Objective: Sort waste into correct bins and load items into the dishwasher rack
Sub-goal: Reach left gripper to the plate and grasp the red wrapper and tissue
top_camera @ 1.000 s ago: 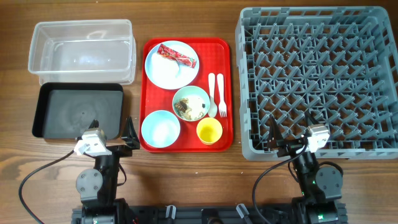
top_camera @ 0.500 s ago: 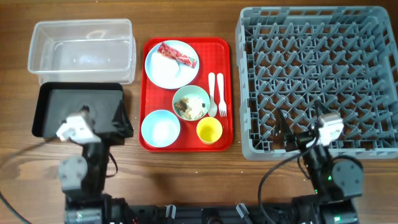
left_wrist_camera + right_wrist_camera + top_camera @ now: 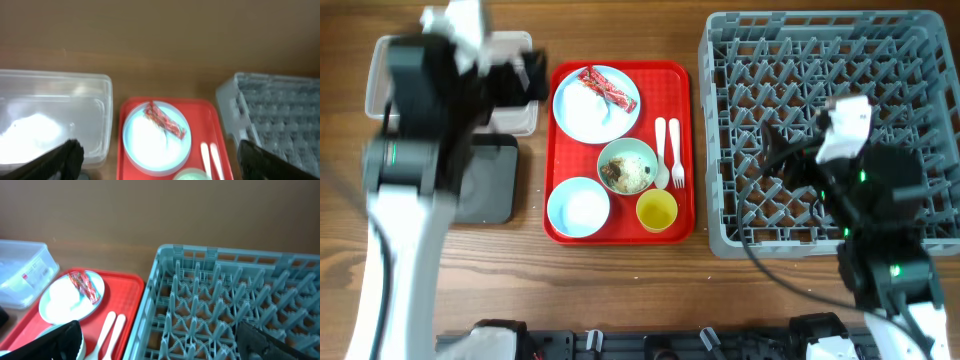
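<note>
your left gripper has its jaws spread wide with nothing between them. in the left wrist view the two dark fingers sit at the bottom corners. from overhead it hangs above the far end of the table, over the gap where the clear tub meets the red serving tray. that arm is blurred overhead, so you cannot read its exact height.

just past the left gripper lies the light blue plate, on the far part of the red tray. the red snack wrapper lies slantwise across it. there is a pale white patch under the wrapper. whether it is the napkin, you cannot tell.

your right gripper is also fully apart and holds nothing. it hovers over the left part of the grey dishwasher rack, above the pegs and touching none that you can see.

further out, on the red tray near the plate, the pale green bowl holds white crumbs and brownish lumps. the white spoon and the white fork lie side by side just to the right of that bowl, the spoon touching its rim. on the near edge of the tray, the light blue bowl stands to the left and the small yellow cup to the right, both upright.

the black tray lies on the wooden table just nearer than the clear tub, partly covered by your left arm. the rack stands just to the right of the red tray, with no dishes in it.
</note>
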